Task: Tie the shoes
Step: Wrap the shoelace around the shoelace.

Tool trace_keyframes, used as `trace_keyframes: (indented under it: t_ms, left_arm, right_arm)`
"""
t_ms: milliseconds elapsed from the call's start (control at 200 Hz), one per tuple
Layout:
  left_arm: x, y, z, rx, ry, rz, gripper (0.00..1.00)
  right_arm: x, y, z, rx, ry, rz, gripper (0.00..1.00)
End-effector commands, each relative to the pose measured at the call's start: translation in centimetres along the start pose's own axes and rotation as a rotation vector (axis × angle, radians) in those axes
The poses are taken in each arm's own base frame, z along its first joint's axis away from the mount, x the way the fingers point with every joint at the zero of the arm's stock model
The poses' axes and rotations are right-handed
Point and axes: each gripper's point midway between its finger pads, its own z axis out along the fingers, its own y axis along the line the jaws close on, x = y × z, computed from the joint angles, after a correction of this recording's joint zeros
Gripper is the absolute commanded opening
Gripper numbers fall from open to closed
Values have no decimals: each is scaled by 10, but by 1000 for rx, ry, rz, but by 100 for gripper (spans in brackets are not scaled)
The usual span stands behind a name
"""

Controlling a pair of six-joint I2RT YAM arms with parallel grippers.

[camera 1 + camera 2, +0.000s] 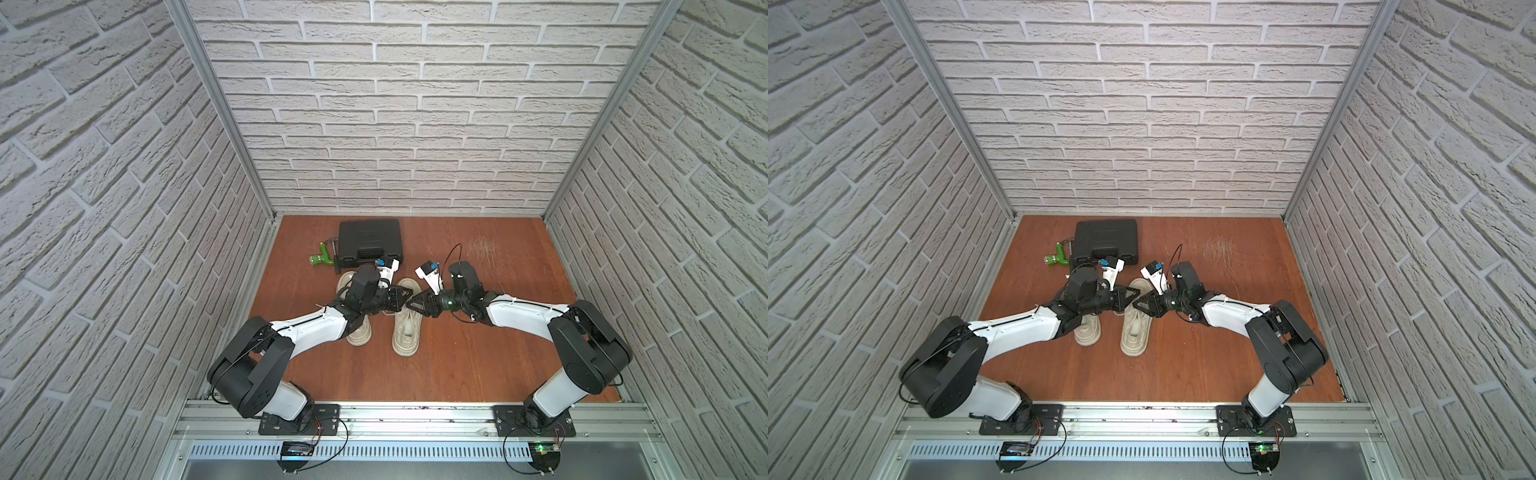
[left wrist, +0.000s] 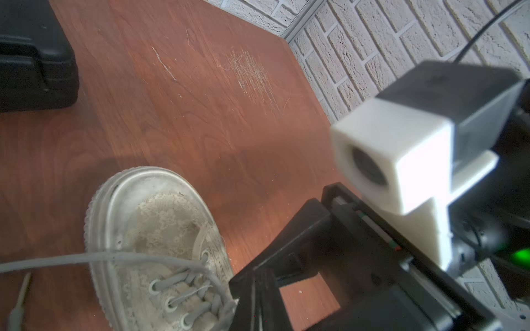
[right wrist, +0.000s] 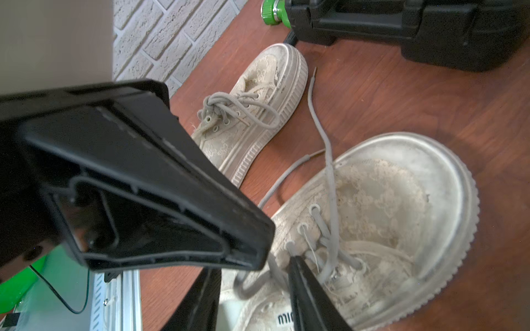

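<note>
Two worn beige shoes stand side by side on the wooden floor. The left shoe (image 1: 359, 332) (image 3: 258, 100) has its laces in a knot (image 3: 213, 104). The right shoe (image 1: 405, 336) (image 2: 160, 229) (image 3: 387, 215) has loose laces, and one strand (image 3: 318, 123) trails over its toe onto the floor. Both grippers meet tip to tip over this shoe's eyelets. My left gripper (image 1: 402, 306) (image 3: 258, 253) is shut, and a lace runs into its tip. My right gripper (image 1: 410, 305) (image 3: 252, 275) has its jaws apart around a lace loop (image 3: 249, 286).
A black plastic case (image 1: 370, 243) (image 3: 430, 34) lies behind the shoes. A green hose nozzle (image 1: 322, 257) rests to its left. Brick-patterned walls enclose the floor on three sides. The arm bases sit on a metal rail (image 1: 415, 419) at the front.
</note>
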Motion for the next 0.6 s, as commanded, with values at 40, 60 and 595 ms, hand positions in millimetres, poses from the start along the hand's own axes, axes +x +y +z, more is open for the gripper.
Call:
trace_keyframes:
  t_ms: [40, 60, 595]
  left_arm:
    - [-18, -11, -3, 27, -42, 34, 0]
    - [-18, -11, -3, 27, -41, 32, 0]
    - [-32, 30, -50, -141, 3, 80, 54]
  right_arm:
    - [-25, 13, 1, -42, -73, -48, 41]
    - [-25, 12, 1, -41, -73, -47, 40]
    - [-10, -1, -6, 65, 1, -67, 3]
